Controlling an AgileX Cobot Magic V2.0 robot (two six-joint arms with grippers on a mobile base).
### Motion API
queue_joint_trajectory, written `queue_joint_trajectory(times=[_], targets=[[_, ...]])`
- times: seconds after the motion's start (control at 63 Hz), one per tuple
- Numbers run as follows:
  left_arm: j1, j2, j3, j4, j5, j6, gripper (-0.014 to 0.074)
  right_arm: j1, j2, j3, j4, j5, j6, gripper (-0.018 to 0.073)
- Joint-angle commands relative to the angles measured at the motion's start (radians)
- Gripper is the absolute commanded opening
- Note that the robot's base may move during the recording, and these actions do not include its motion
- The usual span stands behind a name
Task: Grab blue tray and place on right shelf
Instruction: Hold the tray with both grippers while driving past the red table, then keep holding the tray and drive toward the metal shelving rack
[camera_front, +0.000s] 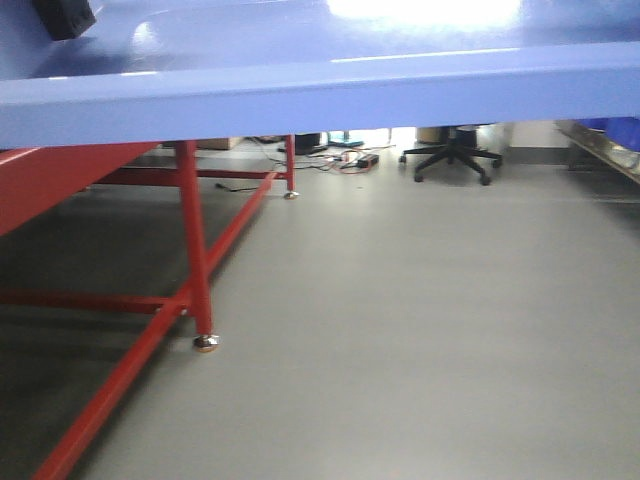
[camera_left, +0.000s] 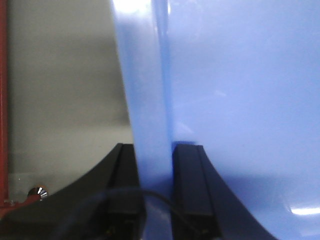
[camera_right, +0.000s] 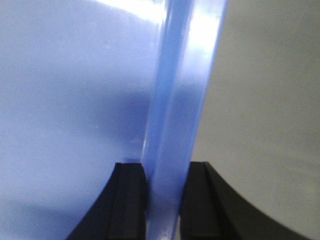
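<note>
Exterior front-facing view shows the blue tray held aloft across 12 o'clock, its rim clamped by both left gripper and right gripper; grasp judged complete, placement on the right shelf at 2 o'clock outstanding.

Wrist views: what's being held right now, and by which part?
The blue tray, by its rim: left gripper pinches one side's rim, right gripper the opposite side's.
</note>
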Motion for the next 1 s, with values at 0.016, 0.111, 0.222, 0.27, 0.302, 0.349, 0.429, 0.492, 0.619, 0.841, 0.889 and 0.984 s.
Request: queue_joint_trajectory(times=[0.016,0.111,0.222,0.27,0.302,0.349,0.429,0.492,0.619,0.841,0.889,0.984], targets=[[-0.019,-0.022,-0.018,-0.015,0.106,0.040,-0.0048,0.006,-0.027,-0.035,0.002,-0.098,-0.022,0.0055],[-0.019,-0.022,-0.018,-0.015,0.106,0.040,-0.0048,0.006,-0.027,-0.035,0.002,-0.098,-0.022,0.0055],[-0.019,-0.022,-0.018,-0.015,0.106,0.040,-0.0048,0.006,-0.027,-0.035,0.002,-0.098,-0.022,0.0055],[-0.019,-0.022,-0.018,-0.015,0.106,0.040,-0.0048,0.006,-0.027,-0.035,0.002,-0.098,-0.022,0.0055],[-0.019,-0.022,-0.018,-0.015,0.106,0.040,-0.0048,0.006,-0.027,-0.035,0.002,-0.098,-0.022,0.0055],[-0.019,-0.022,-0.018,-0.015,0.106,0.040,-0.0048,0.006,-0.027,-0.035,0.002,-0.098,-0.022,0.0055],[-0.019,-0.022,-0.018,-0.015,0.106,0.040,-0.0048,0.006,-0.027,-0.035,0.002,-0.098,-0.022,0.0055],[-0.019,-0.022,-0.018,-0.015,0.106,0.040,-0.0048,0.006,-0.027,-0.035,0.002,-0.098,-0.022,0.0055],[-0.019,-0.022,-0.018,-0.015,0.106,0.040,-0.0048,0.006,-0.027,-0.035,0.002,-0.098,-0.022,0.0055],[-0.019,-0.022,-0.018,-0.018,0.106,0.040,-0.0048,0.006,-0.027,-0.035,0.002,-0.098,-0.022,0.0055],[-0.019,-0.022,-0.018,-0.018,0.106,0.040,-0.0048,0.006,-0.027,-0.035,0.002,-0.098,-0.022,0.0055],[-0.019,-0.022,-0.018,-0.018,0.106,0.040,-0.0048,0.006,-0.027,-0.035,0.002,-0.098,-0.022,0.0055]])
